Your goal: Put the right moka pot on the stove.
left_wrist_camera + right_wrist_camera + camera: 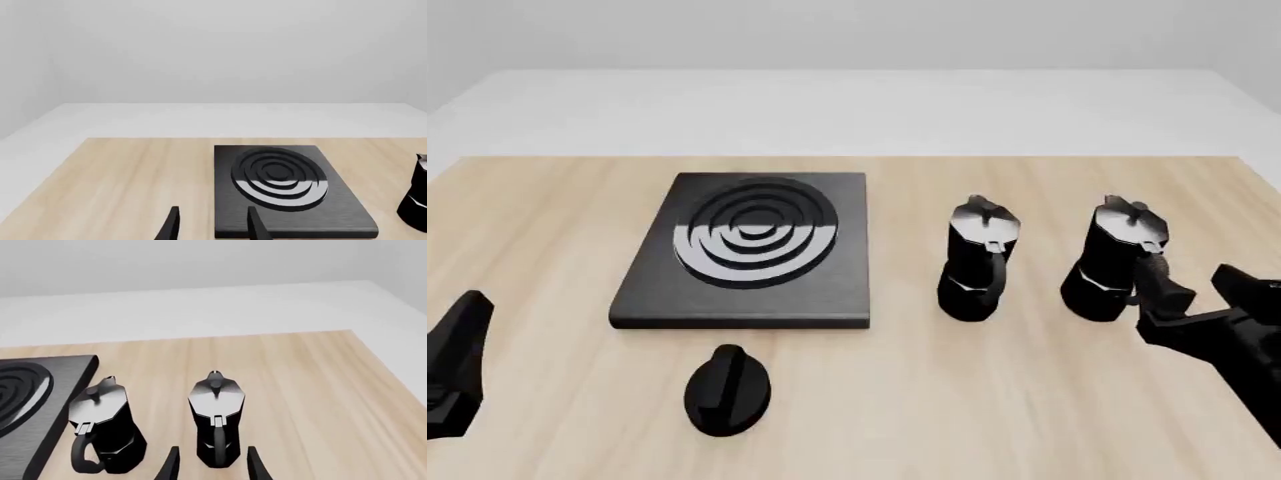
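Note:
The right moka pot (1112, 260) stands upright at the right of the table, black with a silvery lid; it also shows in the right wrist view (217, 417). My right gripper (1197, 287) is open just in front of the pot on my side, its fingers (171, 467) apart with the pot's handle facing the gap between them, not touching. The stove (751, 250) lies flat at centre left and also shows in the left wrist view (283, 187). My left gripper (212, 225) is open and empty, low at the table's front left (457, 350).
The other moka pot (977, 262) stands between the stove and the right pot, also in the right wrist view (103, 425). A small black oval knob (729, 388) lies in front of the stove. The table's right edge (393, 375) is close to the right pot.

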Robot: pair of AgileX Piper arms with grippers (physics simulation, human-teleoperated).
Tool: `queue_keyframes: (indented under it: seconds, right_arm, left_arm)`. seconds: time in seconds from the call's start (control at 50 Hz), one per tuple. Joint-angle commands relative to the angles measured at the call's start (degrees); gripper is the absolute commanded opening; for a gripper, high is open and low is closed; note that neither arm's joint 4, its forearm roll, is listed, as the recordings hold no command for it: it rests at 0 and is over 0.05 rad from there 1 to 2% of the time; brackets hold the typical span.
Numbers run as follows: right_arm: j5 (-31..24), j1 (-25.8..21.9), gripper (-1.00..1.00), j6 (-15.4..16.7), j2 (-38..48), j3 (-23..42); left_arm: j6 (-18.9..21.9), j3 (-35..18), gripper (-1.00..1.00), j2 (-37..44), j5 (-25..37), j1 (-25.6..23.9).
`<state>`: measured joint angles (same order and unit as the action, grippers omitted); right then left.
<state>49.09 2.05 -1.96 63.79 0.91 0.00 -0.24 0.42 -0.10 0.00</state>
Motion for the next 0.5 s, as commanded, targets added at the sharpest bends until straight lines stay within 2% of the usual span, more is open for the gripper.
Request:
queue_keyframes:
  seconds: [0.02, 0.5]
  right_arm:
    - [5.01, 0.08, 1.00, 0.13, 6.90, 0.88]
    - [10.43, -0.30, 1.00, 2.27, 18.71, 5.26]
  left_arm:
    - [0.00, 0.00, 1.00, 0.00, 0.00, 0.00]
    - [0.00, 0.00, 1.00, 0.00, 0.00, 0.00]
